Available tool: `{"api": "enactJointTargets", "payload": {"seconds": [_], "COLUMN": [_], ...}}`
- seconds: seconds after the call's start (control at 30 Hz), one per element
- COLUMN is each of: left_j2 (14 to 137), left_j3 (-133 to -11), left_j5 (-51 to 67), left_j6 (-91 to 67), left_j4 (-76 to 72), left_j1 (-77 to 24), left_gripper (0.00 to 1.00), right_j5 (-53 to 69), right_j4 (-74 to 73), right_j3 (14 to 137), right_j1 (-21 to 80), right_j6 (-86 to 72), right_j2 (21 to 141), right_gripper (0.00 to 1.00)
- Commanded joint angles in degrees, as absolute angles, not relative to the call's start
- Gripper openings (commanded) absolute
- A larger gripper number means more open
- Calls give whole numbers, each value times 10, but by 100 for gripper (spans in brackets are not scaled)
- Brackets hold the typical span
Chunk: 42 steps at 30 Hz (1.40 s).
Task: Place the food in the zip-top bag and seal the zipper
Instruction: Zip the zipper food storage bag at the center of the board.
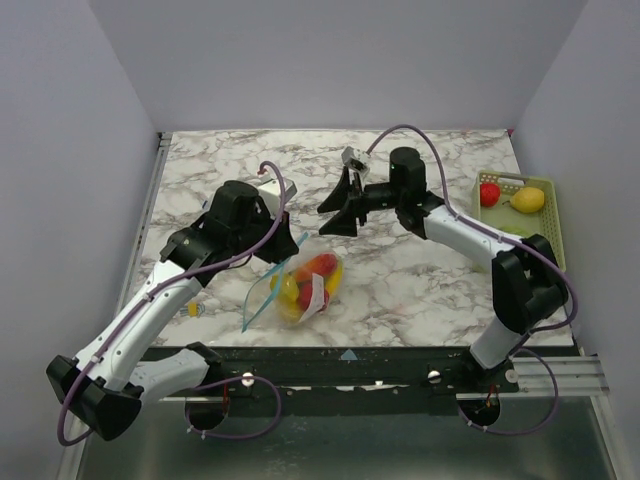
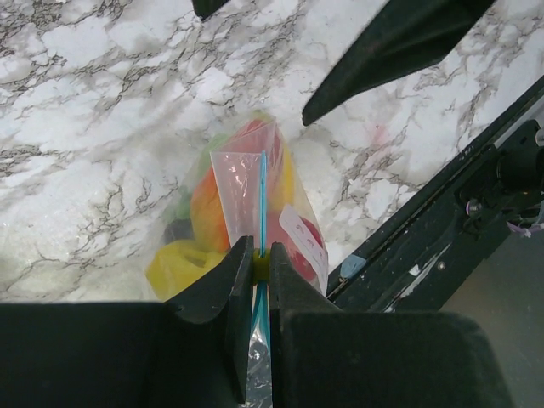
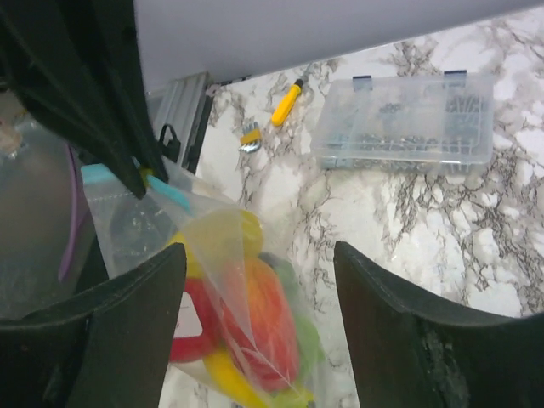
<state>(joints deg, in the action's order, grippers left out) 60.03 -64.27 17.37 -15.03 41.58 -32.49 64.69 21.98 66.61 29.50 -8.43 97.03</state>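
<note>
The zip-top bag (image 1: 308, 285) lies on the marble table, filled with yellow, red, orange and green toy food (image 2: 212, 221). My left gripper (image 2: 261, 255) is shut on the teal zipper (image 2: 263, 195), pinching a small yellow slider on the strip; in the top view the gripper (image 1: 277, 250) sits at the bag's upper left. My right gripper (image 1: 325, 220) is open and empty just beyond the bag. In the right wrist view the gripper (image 3: 255, 255) hangs over the bag (image 3: 255, 323), apart from it. A red fruit (image 1: 489, 193) and a yellow fruit (image 1: 527, 200) lie in the mesh basket.
The yellow-green mesh basket (image 1: 545, 235) stands at the table's right edge. A clear plastic organizer box (image 3: 404, 119) and a small yellow tool (image 3: 286, 102) lie on the table's left side. The black front rail (image 2: 442, 229) runs close to the bag.
</note>
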Motion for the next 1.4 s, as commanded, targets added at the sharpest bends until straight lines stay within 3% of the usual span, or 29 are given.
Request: {"api": "enactJointTargets", "payload": {"seconds": [0.0, 0.1, 0.23, 0.5, 0.93, 1.07, 1.17, 1.37], "left_j2": [616, 632, 641, 647, 655, 655, 656, 666], "left_j3": [-671, -688, -697, -698, -701, -702, -703, -706], "left_j5": [178, 184, 191, 198, 205, 206, 206, 192], "left_j6": [-149, -141, -136, -136, -138, -140, -140, -144], "left_j4": [402, 408, 409, 413, 408, 406, 406, 410], "left_j1": [-328, -327, -327, -328, -327, -328, -327, -328], "left_gripper": [0, 0, 0, 0, 0, 0, 0, 0], "right_j5": [682, 658, 634, 620, 601, 576, 536, 422], "right_j4": [52, -129, -187, -392, -314, -308, -263, -167], "right_j3": [675, 739, 794, 911, 883, 884, 867, 841], "right_j1": [319, 338, 347, 364, 397, 401, 403, 402], "right_j6": [137, 278, 328, 487, 451, 455, 436, 401], "right_j2": [907, 917, 939, 1001, 997, 998, 987, 985], "right_gripper": [79, 80, 80, 60, 39, 24, 0, 0]}}
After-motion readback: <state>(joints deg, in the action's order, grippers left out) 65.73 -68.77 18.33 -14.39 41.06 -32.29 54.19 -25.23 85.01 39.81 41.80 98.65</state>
